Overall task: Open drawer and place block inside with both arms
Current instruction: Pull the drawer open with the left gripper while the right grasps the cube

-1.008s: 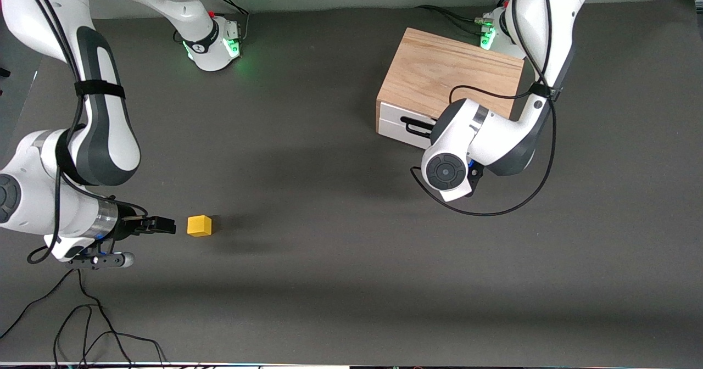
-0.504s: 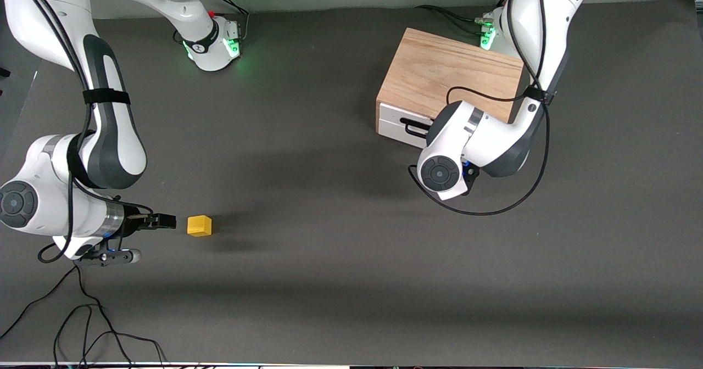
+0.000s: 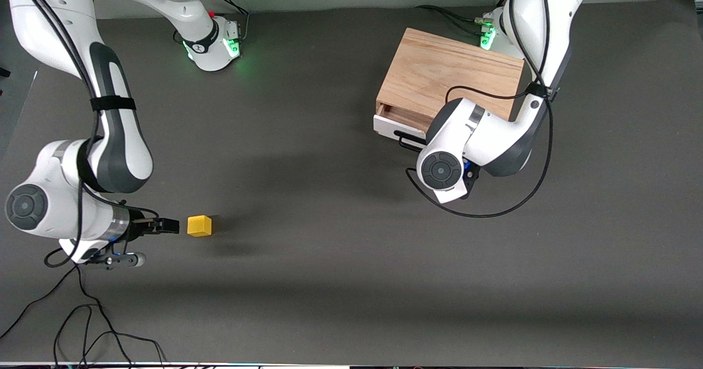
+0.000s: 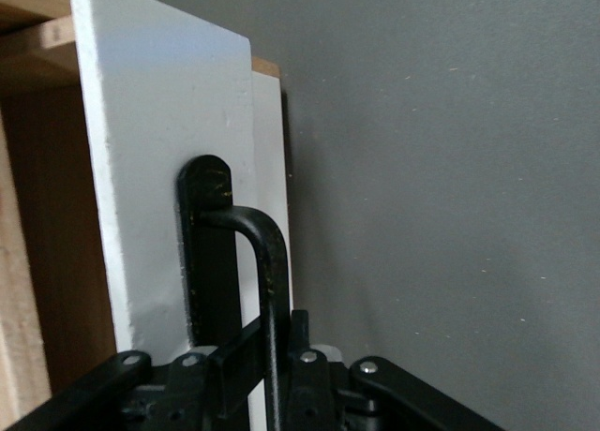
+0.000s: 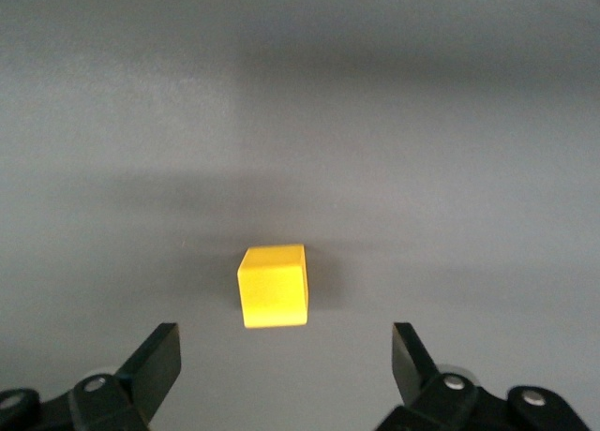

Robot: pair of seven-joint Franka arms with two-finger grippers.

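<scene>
Left gripper (image 4: 272, 379) clamping drawer (image 3: 392, 123) handle (image 4: 267, 262), right gripper (image 5: 281, 356) spread high above block (image 5: 273, 285)

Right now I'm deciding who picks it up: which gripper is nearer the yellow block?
Right. The right gripper is open high above the block, not touching it. The left gripper is at the table's other end, shut on the drawer handle.

Robotics lab bench. Evidence: two white jointed arms (image 3: 104, 133) bolted at table (image 3: 329, 303) edge, bases lit by green status LEDs (image 3: 235, 45); plain dark grey mat over table; loose black cables (image 3: 82, 325) trailing near front camera edge; lone wooden cabinet (image 3: 450, 75) as test prop beside left arm base.
</scene>
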